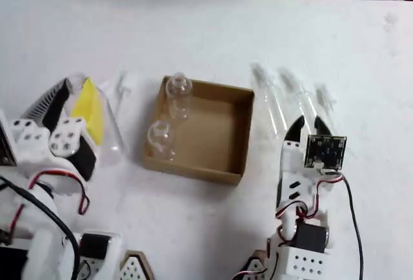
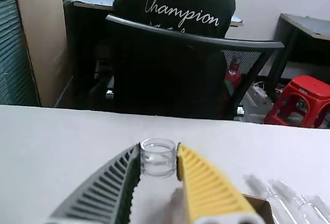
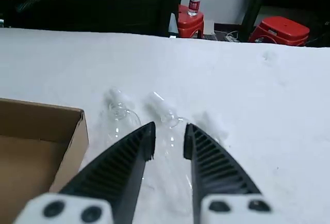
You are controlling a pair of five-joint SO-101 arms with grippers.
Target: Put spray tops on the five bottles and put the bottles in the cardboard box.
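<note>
Left wrist view: open-necked bottle [image 2: 158,161] clamped at the neck between grey and yellow fingers [image 2: 203,182] of left gripper [image 2: 159,154], beside cardboard box [image 1: 193,167] holding two upright bottles [image 1: 179,91]; right gripper [image 3: 169,128] low, fingers slightly apart, over three lying bottles [image 3: 121,115] on box's other side.

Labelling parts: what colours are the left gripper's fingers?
One yellow, one grey on the left gripper; best in the left wrist view.

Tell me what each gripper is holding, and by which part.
The left gripper holds a clear bottle by its neck, just below the open mouth. The right gripper holds nothing; its jaws stand apart.
</note>
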